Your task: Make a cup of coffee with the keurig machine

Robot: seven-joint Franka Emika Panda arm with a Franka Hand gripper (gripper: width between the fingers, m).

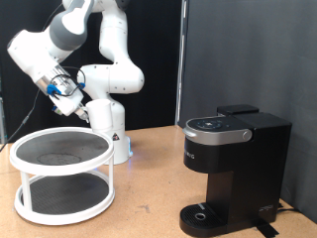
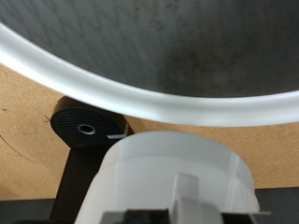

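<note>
Tool (image 1: 65, 92) raised above white rack (image 1: 61, 151), pinching cup (image 2: 177, 177). Keurig (image 1: 233, 164) lid down, drip base bare. Cup not yet placed; brewing undone.

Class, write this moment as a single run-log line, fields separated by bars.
gripper: raised above white two-tier rack, holding the cup | keurig machine: lid down, drip base bare | surface: wooden table

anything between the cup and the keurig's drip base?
Nothing visible. The cup is up at the gripper, above the white rack; no object sits between that rack and the keurig machine.
</note>
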